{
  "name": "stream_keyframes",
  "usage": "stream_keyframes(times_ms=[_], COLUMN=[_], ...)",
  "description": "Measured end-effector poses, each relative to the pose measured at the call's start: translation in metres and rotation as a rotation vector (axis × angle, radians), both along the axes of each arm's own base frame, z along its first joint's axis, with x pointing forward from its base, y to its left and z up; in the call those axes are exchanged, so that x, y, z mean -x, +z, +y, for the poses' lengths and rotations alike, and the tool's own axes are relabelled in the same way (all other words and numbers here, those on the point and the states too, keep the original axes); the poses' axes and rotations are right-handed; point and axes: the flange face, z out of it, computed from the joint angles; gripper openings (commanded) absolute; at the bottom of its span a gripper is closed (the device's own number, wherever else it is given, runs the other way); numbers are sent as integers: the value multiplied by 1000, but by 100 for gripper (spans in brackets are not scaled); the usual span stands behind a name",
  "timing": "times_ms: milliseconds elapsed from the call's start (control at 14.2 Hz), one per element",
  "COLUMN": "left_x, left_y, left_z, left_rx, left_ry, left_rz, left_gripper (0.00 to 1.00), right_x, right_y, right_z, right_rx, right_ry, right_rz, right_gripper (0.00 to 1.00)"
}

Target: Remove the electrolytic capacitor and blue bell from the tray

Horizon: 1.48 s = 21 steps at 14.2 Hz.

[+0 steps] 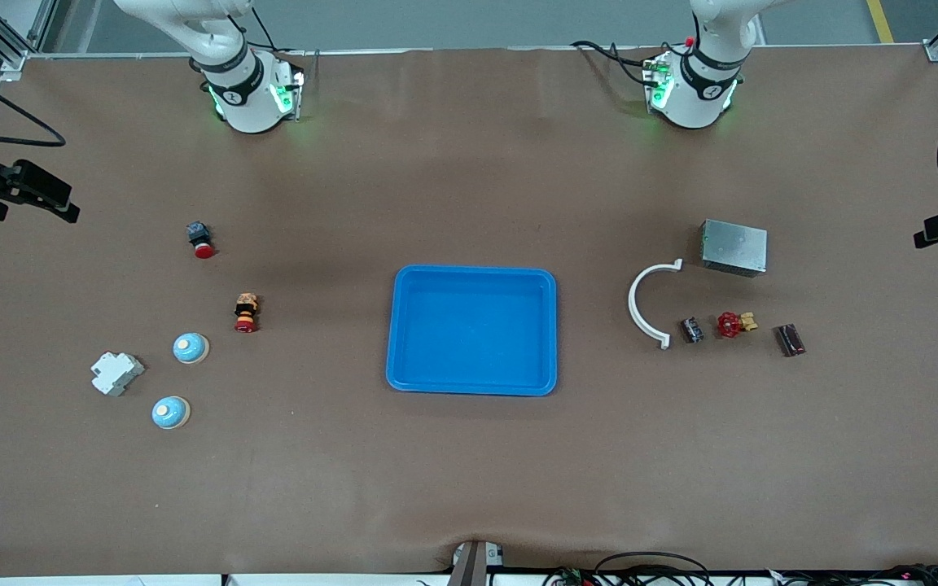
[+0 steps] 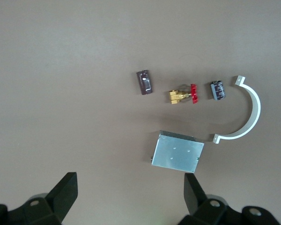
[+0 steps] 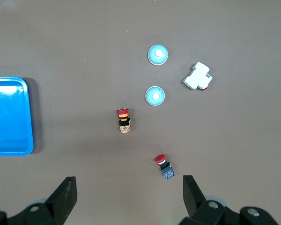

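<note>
The capacitor [image 1: 692, 330] [image 2: 218, 89] is a small dark cylinder lying on the brown table toward the left arm's end, between a white arc-shaped clamp [image 1: 650, 303] and a red-handled brass valve [image 1: 734, 325]. Two light-blue bells [image 1: 190, 348] [image 1: 170, 413] sit toward the right arm's end; the right wrist view shows both bells [image 3: 158, 55] [image 3: 155, 95]. My left gripper [image 2: 130, 185] hangs open high over bare table beside a metal box [image 2: 177, 154]. My right gripper [image 3: 129, 187] hangs open high over bare table beside a red pushbutton [image 3: 164, 167]. Both grippers show in the front view.
A blue tray [image 1: 473, 270] lies mid-table with nothing in it. A dark reddish block [image 1: 790, 339] lies next to the valve. A white breaker [image 1: 116, 373] sits beside the bells, and a second red pushbutton [image 1: 246, 312] lies between them and the tray.
</note>
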Motion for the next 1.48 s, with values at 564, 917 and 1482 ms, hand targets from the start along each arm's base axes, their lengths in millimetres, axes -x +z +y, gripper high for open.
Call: stream_keyframes(times_ms=[564, 917, 1482], left_x=[-17, -12, -19], left_y=[18, 44, 64], left_z=[-75, -115, -157], left_rx=[-28, 21, 28], left_ry=[-106, -49, 35], left_rz=[-37, -88, -185], left_gripper=[100, 100, 100], right_x=[3, 3, 2], right_y=[5, 5, 5], right_z=[-1, -2, -2], right_rx=[0, 0, 0], right_ry=[-2, -4, -4], right_rz=[-8, -8, -13], right_gripper=[100, 100, 100])
